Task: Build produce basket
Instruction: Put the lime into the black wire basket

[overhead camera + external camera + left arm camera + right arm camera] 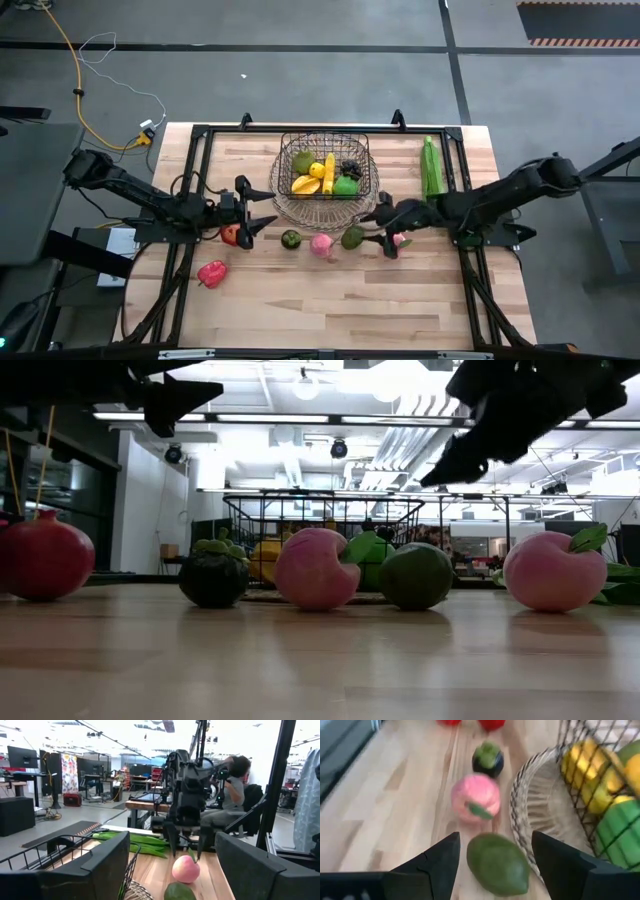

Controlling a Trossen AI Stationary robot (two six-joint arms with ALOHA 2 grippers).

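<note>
Fingers of right gripper (492, 865) spread above avocado (498, 864), apparently lengthwise toward basket (540, 815).

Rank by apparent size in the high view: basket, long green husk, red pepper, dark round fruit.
1. basket
2. long green husk
3. red pepper
4. dark round fruit
All lie at table level, so the ranking should hold.
</note>
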